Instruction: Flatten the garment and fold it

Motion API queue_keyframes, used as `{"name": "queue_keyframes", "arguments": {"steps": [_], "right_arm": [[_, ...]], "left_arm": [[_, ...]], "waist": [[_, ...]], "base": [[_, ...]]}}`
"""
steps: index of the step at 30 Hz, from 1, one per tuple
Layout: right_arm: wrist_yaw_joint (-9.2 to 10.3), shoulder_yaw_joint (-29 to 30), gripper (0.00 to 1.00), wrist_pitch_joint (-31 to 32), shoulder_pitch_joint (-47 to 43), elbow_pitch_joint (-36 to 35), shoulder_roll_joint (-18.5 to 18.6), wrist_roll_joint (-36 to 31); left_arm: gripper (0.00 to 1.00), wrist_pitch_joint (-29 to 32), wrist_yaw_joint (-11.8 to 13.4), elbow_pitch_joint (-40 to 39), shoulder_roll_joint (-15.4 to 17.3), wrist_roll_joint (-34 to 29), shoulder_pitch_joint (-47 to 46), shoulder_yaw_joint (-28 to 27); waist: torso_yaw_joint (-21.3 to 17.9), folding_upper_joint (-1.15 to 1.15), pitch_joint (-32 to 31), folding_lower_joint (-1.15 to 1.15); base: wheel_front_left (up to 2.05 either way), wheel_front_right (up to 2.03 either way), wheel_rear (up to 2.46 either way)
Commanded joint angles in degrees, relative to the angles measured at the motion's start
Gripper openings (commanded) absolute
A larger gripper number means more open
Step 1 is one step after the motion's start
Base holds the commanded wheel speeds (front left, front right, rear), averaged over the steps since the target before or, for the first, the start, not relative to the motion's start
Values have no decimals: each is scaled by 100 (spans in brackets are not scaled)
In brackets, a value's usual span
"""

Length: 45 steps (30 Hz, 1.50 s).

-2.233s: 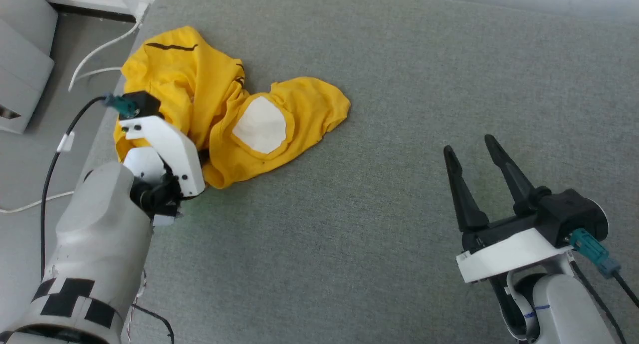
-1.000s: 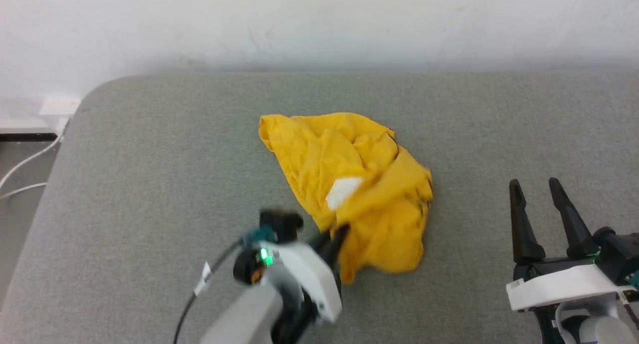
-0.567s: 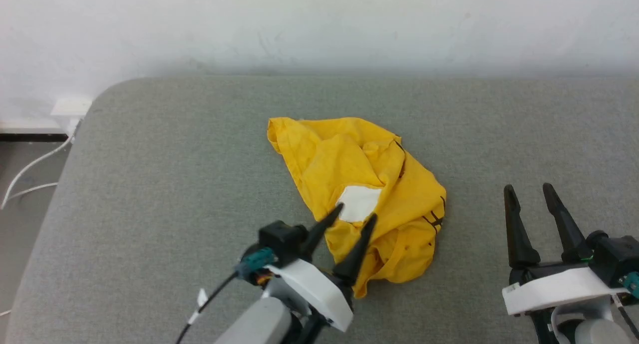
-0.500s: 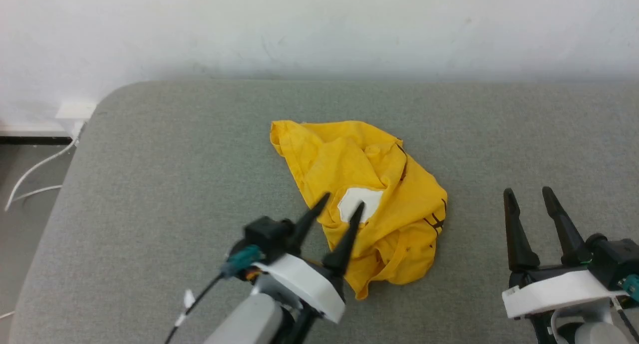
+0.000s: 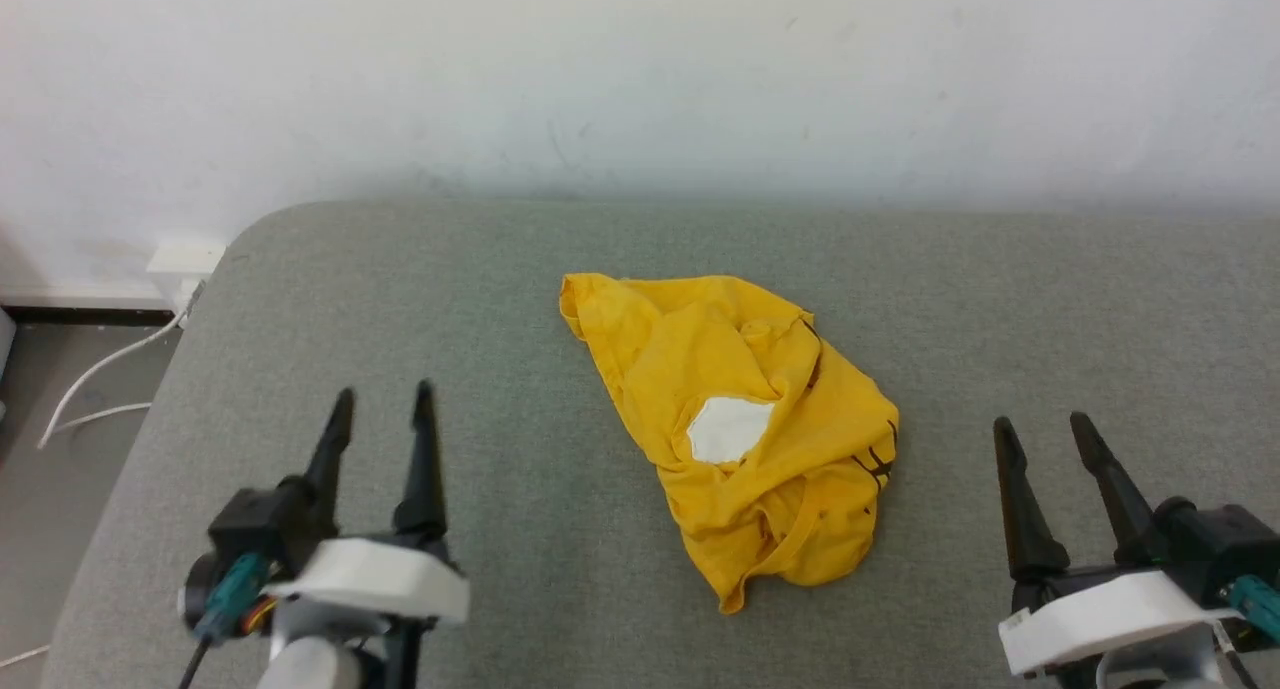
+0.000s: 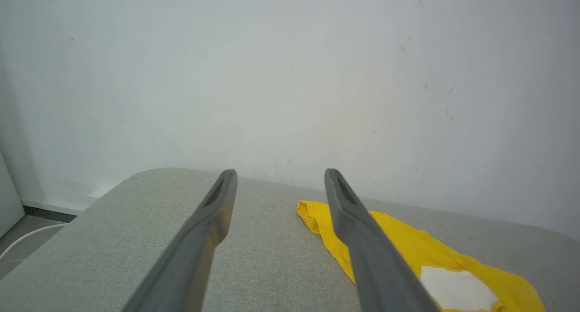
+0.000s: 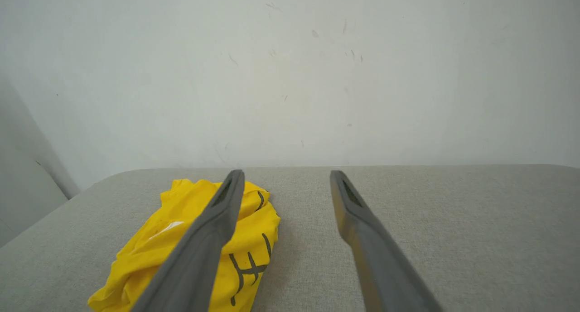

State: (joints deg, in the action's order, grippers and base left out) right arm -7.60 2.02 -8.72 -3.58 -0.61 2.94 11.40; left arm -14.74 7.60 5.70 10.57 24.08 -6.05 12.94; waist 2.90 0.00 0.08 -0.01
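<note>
yellow t-shirt (image 5: 740, 424) lay in a crumpled heap at the middle of the grey padded surface (image 5: 480, 299), moments after the left gripper (image 5: 385, 389) let it go. a second earlier that gripper's fingers were pinched on the shirt's near edge; by this moment they stood spread and empty, drawn back to the near left, well apart from the cloth. the right gripper (image 5: 1042, 421) waited at the near right, its fingers spread too and holding nothing — as they had been throughout. a little earlier the shirt had been bunched at the surface's left edge, on the side where the white cable (image 5: 120, 347) ran; here it sat between the two grippers, seemingly in reach of both. it was far from flat: folds overlapped, one white patch (image 5: 728, 429) showed on top and a few black marks (image 5: 878, 459) peeked out at its right side. the move looked like a repositioning only — flattening had yet to begin, and the likely next step was for both grippers to find edges or corners and draw the cloth apart.
</note>
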Motion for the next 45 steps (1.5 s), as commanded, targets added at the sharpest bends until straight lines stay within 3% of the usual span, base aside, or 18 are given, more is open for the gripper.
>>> {"name": "queue_keyframes", "arguments": {"steps": [1, 8, 13, 22, 28, 34, 35, 37, 41, 45], "right_arm": [[11, -17, 100, 52, -119, -47, -6, -39], [11, -60, 100, 297, -327, -165, -6, -81], [11, -299, 100, 889, -223, -63, -6, -73], [11, -1497, 100, 2466, 793, 341, 19, 2], [11, -2486, 100, 3632, 1754, 794, 393, 247], [11, -2972, 100, 4475, 2414, 1485, 658, 512], [11, -3003, 63, 4540, 2475, 1569, 682, 548], [11, -3021, 0, 4562, 2555, 1680, 665, 697], [11, -2931, 0, 4127, 2660, 1605, 687, 717], [11, -2456, 0, 3568, 2490, 1269, 636, 699]], "left_arm": [[100, -25, 60, -65, 68, -137, 248, -208], [100, -25, 60, -9, 193, -405, 659, -437], [100, -26, 33, 51, 178, -460, 687, -425], [100, -26, -68, 157, 109, -473, 569, -328], [100, -26, -133, 207, 8, -475, 408, -284], [100, -26, -201, 258, -99, -492, 316, -305], [100, -26, -212, 264, -120, -498, 307, -310], [100, -26, -233, 274, -156, -503, 293, -337], [100, -26, -263, 278, -207, -536, 299, -410], [100, -26, -298, 276, -238, -571, 338, -485]], "waist": [[-31, 0, -57, 1], [-72, 0, -115, 1], [-39, 0, -63, 1], [222, 0, 34, 1], [374, 0, 183, 1], [443, 0, 272, 1], [452, 0, 286, 1], [446, 0, 307, 1], [385, 0, 325, 1], [253, 0, 308, 1]], "base": [[0, 0, 0], [0, 0, 0], [0, 0, 0], [0, 0, 0], [0, 0, 0], [0, 0, 0], [0, 0, 0], [0, 0, 0], [0, 0, 0], [0, 0, 0]]}}
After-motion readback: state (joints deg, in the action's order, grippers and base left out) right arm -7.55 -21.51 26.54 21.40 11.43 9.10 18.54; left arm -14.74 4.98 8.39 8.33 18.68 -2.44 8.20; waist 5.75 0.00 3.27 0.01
